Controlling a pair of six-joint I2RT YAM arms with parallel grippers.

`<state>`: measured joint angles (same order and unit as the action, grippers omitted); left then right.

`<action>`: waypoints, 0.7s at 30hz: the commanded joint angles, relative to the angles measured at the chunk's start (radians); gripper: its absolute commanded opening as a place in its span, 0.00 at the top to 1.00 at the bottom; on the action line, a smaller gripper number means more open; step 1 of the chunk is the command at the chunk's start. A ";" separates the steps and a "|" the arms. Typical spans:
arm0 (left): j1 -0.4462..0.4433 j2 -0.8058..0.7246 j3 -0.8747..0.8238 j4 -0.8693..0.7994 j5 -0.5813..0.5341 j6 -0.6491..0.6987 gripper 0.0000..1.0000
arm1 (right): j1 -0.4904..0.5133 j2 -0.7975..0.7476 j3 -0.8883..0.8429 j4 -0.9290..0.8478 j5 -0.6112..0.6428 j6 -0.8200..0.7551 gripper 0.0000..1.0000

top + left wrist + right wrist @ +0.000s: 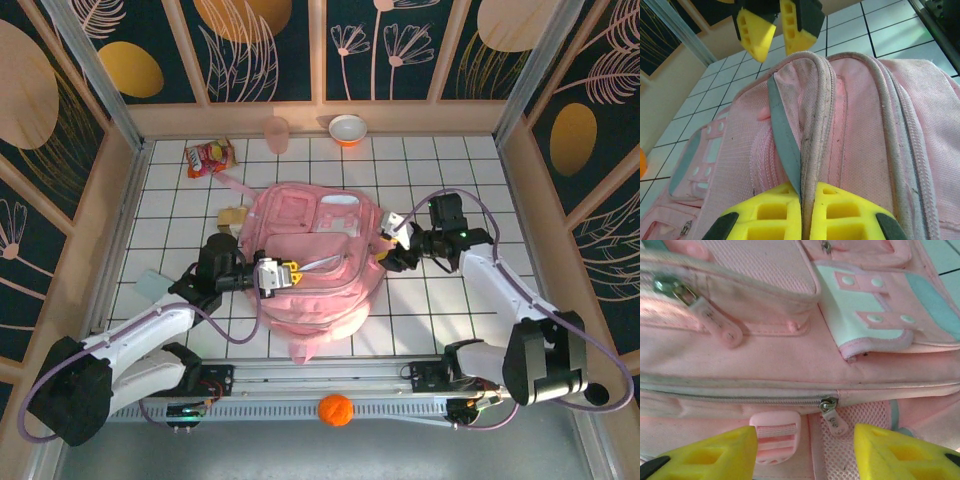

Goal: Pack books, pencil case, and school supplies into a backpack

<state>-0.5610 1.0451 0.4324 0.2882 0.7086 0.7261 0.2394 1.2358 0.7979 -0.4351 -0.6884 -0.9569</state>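
While the left gripper (288, 272) clamps its yellow fingers (765, 220) tight on a fold of fabric and grey trim up top, the large soft pink backpack (320, 300) lies flat mid-table. Over at the pack's three o'clock edge, the right gripper (805, 445) hovers with its jaws apart, holding nothing. A small metal zip pull (829, 407) is lined up between them. That zip looks shut, so I'd call this early: we're at the opening stage. A tan-yellow blocky piece (232, 217) waits on the white tiles at the pack's ten o'clock, not packed yet. By my read, the loading is all to come.
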 commanded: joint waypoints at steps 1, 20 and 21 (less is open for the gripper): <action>0.007 -0.030 0.011 0.131 0.045 0.054 1.00 | 0.003 0.075 0.012 0.037 0.025 -0.068 0.46; 0.007 -0.004 0.031 0.085 0.041 0.099 1.00 | 0.012 0.395 0.220 -0.116 -0.043 -0.205 0.53; 0.007 -0.001 0.030 0.086 0.040 0.099 1.00 | 0.015 0.401 0.230 -0.128 -0.054 -0.209 0.53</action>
<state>-0.5610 1.0485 0.4316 0.2855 0.6903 0.7822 0.2447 1.6157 0.9844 -0.5140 -0.7158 -1.1229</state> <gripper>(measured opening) 0.062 0.471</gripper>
